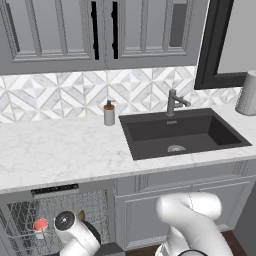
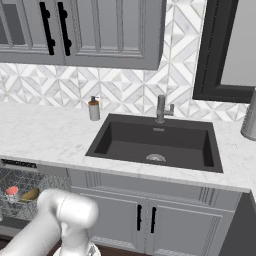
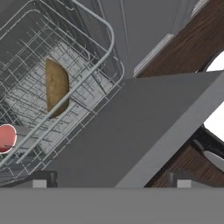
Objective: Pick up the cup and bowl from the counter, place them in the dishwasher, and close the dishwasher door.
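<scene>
The dishwasher stands open under the counter. In its wire rack the brown bowl rests on edge. The cup lies beside it with its red inside showing. Both base views show them too: the cup and the bowl, partly behind my arm in the left one. My gripper is open and holds nothing. It hangs low over the lowered grey dishwasher door, near the door's outer edge.
A dark sink with a faucet is set in the counter. A grey soap dispenser stands to the left of the sink. A grey cylinder stands at the far right. Grey cabinet doors are below the sink, and wooden floor lies beside the door.
</scene>
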Robot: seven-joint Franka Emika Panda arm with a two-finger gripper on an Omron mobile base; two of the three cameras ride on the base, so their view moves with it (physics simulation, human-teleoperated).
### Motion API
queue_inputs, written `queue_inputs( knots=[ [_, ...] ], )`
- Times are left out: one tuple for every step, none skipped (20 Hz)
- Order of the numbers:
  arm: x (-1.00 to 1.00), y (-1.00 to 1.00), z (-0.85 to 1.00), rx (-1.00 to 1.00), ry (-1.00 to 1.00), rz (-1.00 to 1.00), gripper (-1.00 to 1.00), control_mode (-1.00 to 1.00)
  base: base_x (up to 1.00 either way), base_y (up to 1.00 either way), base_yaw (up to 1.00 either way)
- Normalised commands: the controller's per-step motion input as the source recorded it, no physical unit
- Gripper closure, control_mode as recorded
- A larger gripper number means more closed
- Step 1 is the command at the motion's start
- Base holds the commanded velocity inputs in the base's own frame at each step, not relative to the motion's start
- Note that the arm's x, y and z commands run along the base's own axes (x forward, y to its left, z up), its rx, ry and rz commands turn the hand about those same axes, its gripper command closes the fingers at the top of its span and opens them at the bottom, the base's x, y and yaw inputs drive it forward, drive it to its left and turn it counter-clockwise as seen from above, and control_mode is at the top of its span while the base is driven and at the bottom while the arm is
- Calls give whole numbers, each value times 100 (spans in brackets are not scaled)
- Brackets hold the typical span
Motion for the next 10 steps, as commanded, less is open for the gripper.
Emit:
queue_inputs(
  knots=[
    [0,0,0,0,-4,2,-100,-100,0,0,0],
    [0,0,0,0,-1,0,-100,-100,0,0,0],
    [1,0,0,0,0,0,-100,-100,0,0,0],
    [13,0,0,0,0,0,-100,-100,0,0,0],
    [16,0,0,0,0,0,-100,-100,0,0,0],
    [4,0,0,0,0,0,-100,-100,0,0,0],
    [0,0,0,0,0,0,-100,-100,0,0,0],
    [0,0,0,0,-2,0,-100,-100,0,0,0],
    [-1,0,0,0,-3,0,-100,-100,0,0,0],
    [0,0,0,0,-2,0,-100,-100,0,0,0]
  ],
)
